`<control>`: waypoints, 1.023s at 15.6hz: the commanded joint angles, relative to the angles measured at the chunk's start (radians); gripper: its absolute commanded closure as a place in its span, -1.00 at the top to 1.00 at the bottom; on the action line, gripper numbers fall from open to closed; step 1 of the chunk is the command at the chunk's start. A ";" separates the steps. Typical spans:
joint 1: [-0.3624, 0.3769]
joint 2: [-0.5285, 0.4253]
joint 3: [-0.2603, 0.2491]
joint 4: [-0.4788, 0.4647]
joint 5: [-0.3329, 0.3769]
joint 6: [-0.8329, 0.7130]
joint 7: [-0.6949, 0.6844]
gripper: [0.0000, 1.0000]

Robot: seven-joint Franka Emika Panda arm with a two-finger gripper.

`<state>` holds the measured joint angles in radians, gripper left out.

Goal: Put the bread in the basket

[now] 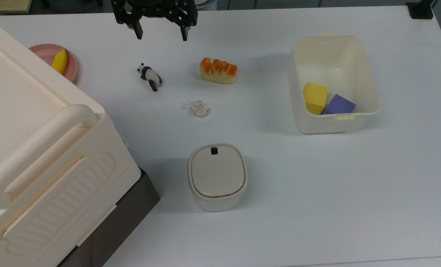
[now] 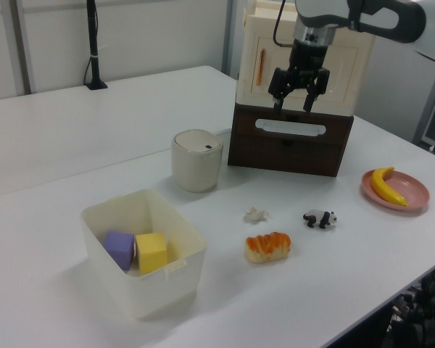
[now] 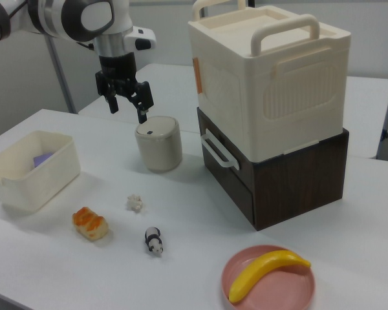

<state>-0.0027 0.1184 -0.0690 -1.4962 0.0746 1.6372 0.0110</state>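
Nothing was done yet: my pincer [image 1: 161, 36] hung spread and empty above the worktop [image 1: 280, 178], the bread [image 1: 218, 70] lying well apart from the basket [image 1: 369, 74].

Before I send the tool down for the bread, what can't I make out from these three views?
- Basket contents, right view: near wall hides the yellow block.
- Tool, top view: upper part cut by the frame's top edge.
- Small clear object: too small to identify.
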 commanded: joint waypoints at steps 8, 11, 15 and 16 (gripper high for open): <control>-0.039 -0.111 0.021 -0.161 0.001 0.127 -0.069 1.00; -0.040 -0.112 0.021 -0.164 0.001 0.127 -0.071 1.00; -0.039 -0.134 0.041 -0.225 0.001 0.128 -0.107 1.00; -0.039 -0.144 0.046 -0.251 -0.001 0.138 -0.120 1.00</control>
<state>-0.0279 0.0382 -0.0568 -1.6354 0.0748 1.7308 -0.0555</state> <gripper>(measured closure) 0.000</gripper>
